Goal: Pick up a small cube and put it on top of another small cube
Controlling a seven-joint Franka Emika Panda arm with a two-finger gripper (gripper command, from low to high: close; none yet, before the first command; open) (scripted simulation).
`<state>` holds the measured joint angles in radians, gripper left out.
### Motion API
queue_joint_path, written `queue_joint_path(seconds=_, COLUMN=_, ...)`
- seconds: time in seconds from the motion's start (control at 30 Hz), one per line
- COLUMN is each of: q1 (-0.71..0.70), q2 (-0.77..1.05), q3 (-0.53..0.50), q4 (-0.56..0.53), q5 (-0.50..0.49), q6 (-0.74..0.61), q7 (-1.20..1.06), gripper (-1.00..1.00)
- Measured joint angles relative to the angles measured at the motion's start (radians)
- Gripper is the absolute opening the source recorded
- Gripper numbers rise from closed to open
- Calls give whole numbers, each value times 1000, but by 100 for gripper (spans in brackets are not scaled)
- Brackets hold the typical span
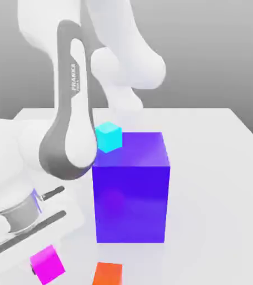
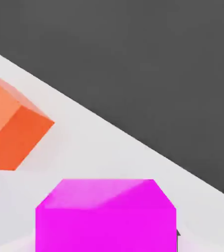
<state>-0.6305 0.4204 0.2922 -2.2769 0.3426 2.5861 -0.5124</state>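
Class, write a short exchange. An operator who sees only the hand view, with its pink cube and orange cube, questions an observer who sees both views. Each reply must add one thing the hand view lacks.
Operator: I see the pink cube and an orange cube on a white table. Is anything else there?
Observer: Yes, a big blue-purple block stands behind both, far larger than either.
Operator: Any other small cube to stack on?
Observer: A cyan cube shows at the block's upper corner on the exterior view's left. I cannot tell whether they touch.
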Motion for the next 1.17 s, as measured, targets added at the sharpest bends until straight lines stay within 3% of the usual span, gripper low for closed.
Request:
queue_joint_path(seconds=0.37, q1=-47, q2=-92, q3=44, q4=-98, q5=-7, q6=-16, q7=-186, gripper=-100)
queue_joint_path(seconds=0.6, q1=-88, q2=-311, q3=21, q4=-307, q5=-36, q6=30, q7=-289, gripper=-100)
queue_joint_path(seconds=0.87, q1=-139, q2=-600, q3=18, q4=-591, q5=-178, q6=98, q7=-271, gripper=-100)
queue_joint_path(seconds=1.03, q1=-168, q2=-437, q3=4, q4=-610, q5=-330, q6=282, q7=-170, gripper=-100)
queue_joint_path(seconds=1.07, q1=-168, q2=-394, q3=-9, q4=-608, q5=-384, q6=321, q7=-133, gripper=100)
queue_joint_path(seconds=1.17, q1=-162, q2=-394, q3=-9, q4=-608, q5=-384, q6=321, q7=-133, gripper=100)
